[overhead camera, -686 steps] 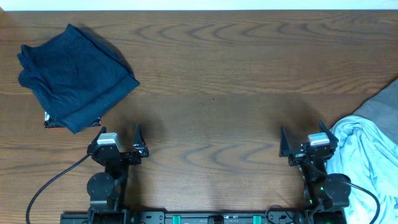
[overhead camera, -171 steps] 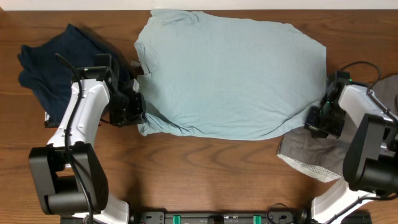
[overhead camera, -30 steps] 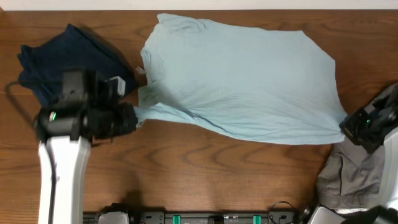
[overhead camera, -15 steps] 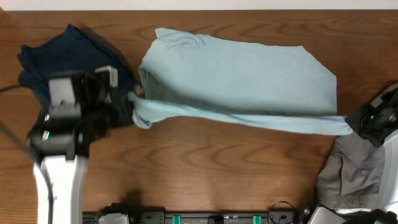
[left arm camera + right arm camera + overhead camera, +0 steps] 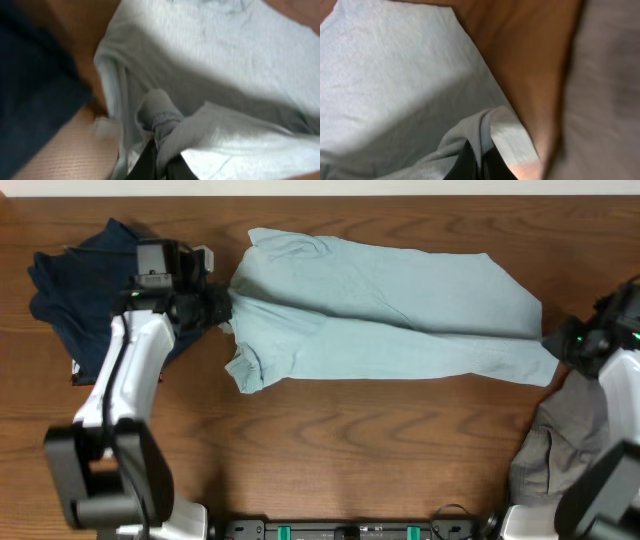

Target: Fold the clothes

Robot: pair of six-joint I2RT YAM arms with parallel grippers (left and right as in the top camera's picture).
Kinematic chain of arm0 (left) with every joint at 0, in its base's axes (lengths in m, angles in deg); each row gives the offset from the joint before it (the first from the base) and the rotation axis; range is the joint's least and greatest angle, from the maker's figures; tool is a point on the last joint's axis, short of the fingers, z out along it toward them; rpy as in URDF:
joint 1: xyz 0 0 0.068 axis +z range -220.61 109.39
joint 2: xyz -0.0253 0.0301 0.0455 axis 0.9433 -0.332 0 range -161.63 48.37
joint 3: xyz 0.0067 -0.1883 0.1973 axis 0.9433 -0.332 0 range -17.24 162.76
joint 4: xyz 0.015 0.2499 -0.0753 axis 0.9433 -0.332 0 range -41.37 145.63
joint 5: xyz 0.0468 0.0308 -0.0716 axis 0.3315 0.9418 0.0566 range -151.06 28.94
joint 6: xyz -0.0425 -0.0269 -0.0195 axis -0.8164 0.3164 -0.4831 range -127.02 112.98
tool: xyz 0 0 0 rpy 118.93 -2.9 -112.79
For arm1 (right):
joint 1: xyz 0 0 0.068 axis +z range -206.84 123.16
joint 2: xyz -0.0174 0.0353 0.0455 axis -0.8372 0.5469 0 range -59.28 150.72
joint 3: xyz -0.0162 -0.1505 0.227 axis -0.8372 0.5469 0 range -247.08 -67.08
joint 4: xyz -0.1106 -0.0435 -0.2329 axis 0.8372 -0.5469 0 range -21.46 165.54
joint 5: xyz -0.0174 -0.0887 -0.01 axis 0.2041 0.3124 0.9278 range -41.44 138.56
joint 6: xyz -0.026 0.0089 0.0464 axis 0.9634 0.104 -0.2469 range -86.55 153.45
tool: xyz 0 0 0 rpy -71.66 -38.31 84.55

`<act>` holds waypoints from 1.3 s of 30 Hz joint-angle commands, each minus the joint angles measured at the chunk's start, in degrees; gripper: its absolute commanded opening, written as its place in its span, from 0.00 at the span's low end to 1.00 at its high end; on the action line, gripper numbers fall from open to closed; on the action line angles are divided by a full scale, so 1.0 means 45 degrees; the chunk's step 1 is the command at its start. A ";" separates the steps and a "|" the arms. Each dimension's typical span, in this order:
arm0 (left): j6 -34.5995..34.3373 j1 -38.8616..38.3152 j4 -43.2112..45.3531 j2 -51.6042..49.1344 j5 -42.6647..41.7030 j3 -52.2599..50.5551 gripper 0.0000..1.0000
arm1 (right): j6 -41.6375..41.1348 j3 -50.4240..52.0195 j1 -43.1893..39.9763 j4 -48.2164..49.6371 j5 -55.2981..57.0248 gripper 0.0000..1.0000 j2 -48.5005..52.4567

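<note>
The wooden table (image 5: 330,450) carried a light blue shirt (image 5: 390,310) stretched across its far half, its near part doubled over. A dark blue garment (image 5: 80,290) lay far left and a grey garment (image 5: 560,450) at the right edge. The left gripper (image 5: 222,308) pinched the shirt's left end, and the right gripper (image 5: 555,345) pinched its right corner.

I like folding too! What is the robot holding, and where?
The light blue shirt: left end effector pinches its left edge, right end effector its right corner.
</note>
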 commanded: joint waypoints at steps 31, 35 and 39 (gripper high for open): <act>0.0068 -0.0364 -0.3206 -0.1030 -0.0364 0.0005 0.45 | -0.0073 -0.0087 0.1112 0.1409 -0.0015 0.30 0.2710; 0.0073 -0.0384 -0.5285 -0.1035 -0.0364 0.0000 0.45 | 0.0301 0.0073 0.1112 0.0389 0.0379 0.18 0.2715; 0.0223 -0.0549 -0.5639 -0.1035 -0.0364 -0.0131 0.44 | 0.0525 0.0578 0.1107 0.0408 0.0942 0.15 0.2715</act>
